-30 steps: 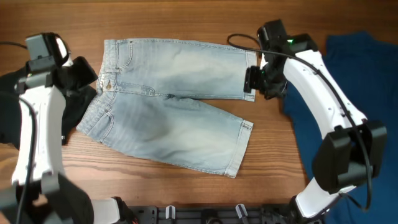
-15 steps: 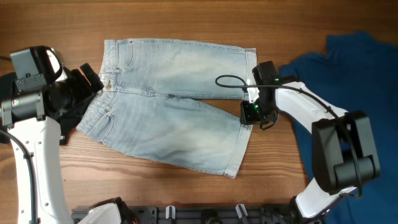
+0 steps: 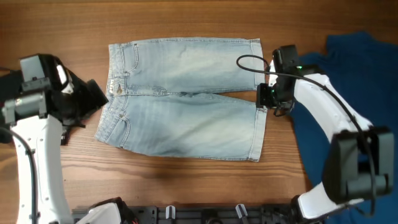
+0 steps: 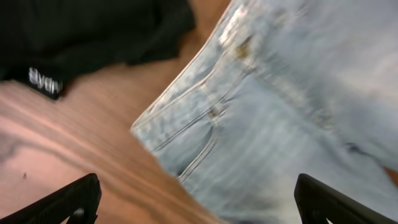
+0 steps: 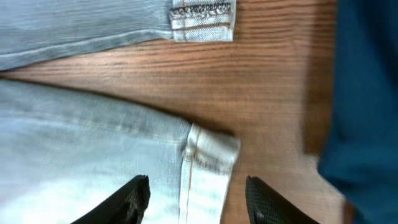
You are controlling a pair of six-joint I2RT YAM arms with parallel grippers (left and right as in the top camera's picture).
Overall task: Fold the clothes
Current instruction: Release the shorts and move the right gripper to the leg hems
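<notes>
**A:** Where do the clothes lie?

**B:** The pale denim jeans [image 3: 186,96] lie flat in the middle of the wooden counter [image 3: 186,186]. The waistband [image 3: 115,74] is at the left and the two legs lie side by side, with their hems at the right. A dark-blue garment [image 3: 354,93] lies at the right edge, near the hems but apart from them. A black garment [image 4: 93,31] with small white lettering [image 4: 45,81] lies at the left, beside the waistband.

**A:** And the left claw?

**B:** The left claw [image 4: 198,202] is just beside the waistband end of the jeans, over the stitched pocket [image 4: 193,140] and the bare wood. Its fingers [image 4: 68,202] stand wide apart and nothing is between them. The wrist view is blurred.

**A:** What about the right claw?

**B:** The right claw [image 5: 198,196] is at the other end, at the hem of the nearer leg [image 5: 211,155]. Its fingers [image 5: 132,198] are also apart. The corner of this hem lies on the counter between them, and they do not press on it. The hem of the farther leg [image 5: 202,18] is at the top of that view, with bare wood between the two legs. The dark-blue garment is just to the right of this claw.
</notes>
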